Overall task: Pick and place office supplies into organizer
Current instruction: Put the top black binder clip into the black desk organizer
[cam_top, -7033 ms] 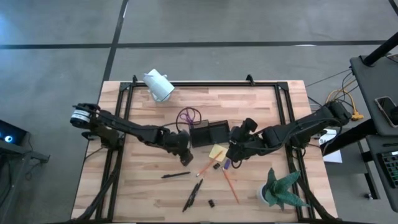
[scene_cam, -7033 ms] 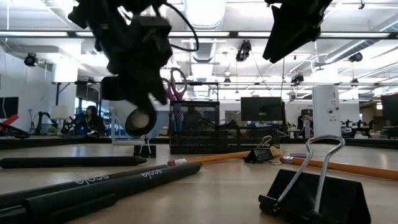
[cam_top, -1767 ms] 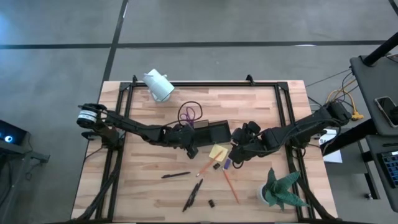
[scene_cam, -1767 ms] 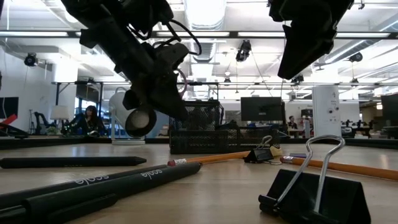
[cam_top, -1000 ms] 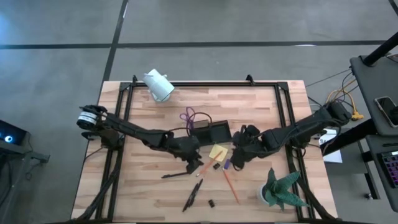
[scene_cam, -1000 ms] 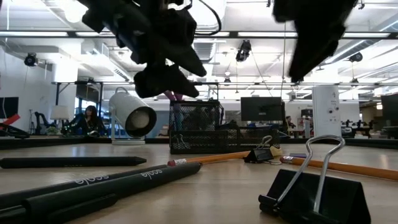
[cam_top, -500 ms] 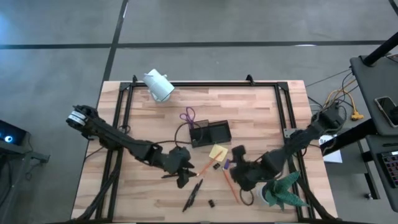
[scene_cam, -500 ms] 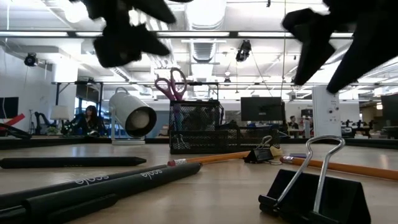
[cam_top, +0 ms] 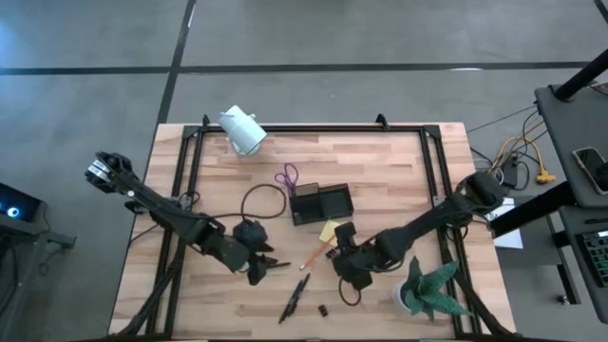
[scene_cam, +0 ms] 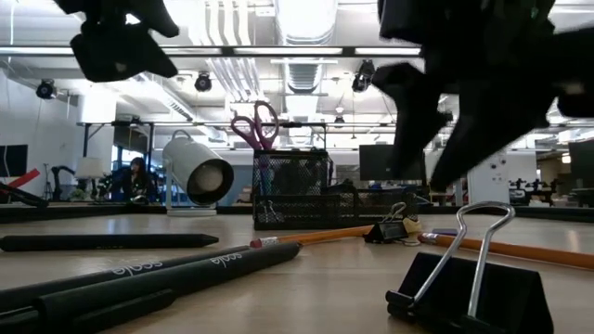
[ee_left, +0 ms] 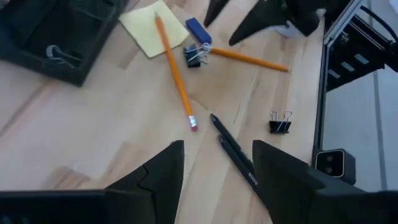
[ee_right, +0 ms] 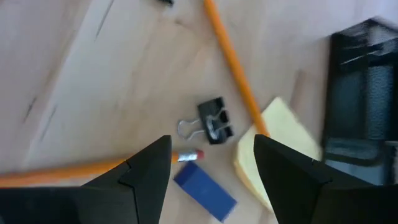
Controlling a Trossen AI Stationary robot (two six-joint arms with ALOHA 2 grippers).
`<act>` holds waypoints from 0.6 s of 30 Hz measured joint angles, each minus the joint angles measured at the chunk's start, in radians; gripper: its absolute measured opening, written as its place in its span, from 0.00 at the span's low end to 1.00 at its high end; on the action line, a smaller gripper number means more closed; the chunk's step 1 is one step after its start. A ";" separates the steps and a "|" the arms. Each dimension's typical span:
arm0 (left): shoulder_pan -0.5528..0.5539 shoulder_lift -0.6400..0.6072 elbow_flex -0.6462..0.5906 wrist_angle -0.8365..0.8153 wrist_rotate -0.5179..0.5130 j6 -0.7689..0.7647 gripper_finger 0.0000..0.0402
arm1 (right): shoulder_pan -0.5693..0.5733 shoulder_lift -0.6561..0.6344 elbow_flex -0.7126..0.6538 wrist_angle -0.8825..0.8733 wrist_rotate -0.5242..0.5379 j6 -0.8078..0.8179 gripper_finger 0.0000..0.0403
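Shifted since half a second ago: left gripper (cam_top: 255,268) a little further from organizer (cam_top: 321,204), right gripper (cam_top: 344,266) nearer to table centre. Hangs now, on the left side, over a black pen (ee_left: 233,146), fingers (ee_left: 177,155) apart and holding nothing. On the right side, hovers over a binder clip (ee_right: 211,124) and a blue piece (ee_right: 205,191), fingers (ee_right: 155,162) also spread wide, nothing between them.

Purple scissors (scene_cam: 255,125) upright in the left end of organizer, handles up. Yellow pad (cam_top: 330,231) flat on the table just in front of organizer, one pencil (ee_left: 175,74) lying across its corner. Second pencil (ee_left: 249,59) beside the blue piece. Two more pens (cam_top: 294,296) together near the front edge, with another clip (cam_top: 323,310) near them. All of these outside organizer.

Plant (cam_top: 427,290) at the front right corner, white lamp (cam_top: 242,130) at the back left.
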 joint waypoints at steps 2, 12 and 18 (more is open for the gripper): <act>0.000 -0.036 -0.028 0.000 0.000 -0.003 0.43 | -0.001 0.015 0.000 -0.003 -0.006 0.000 0.55; 0.001 -0.175 -0.143 0.010 -0.040 -0.010 0.43 | -0.013 0.042 0.002 0.027 -0.006 -0.004 0.55; 0.001 -0.202 -0.181 0.039 -0.050 -0.009 0.43 | -0.025 0.075 0.002 0.033 -0.008 -0.042 0.55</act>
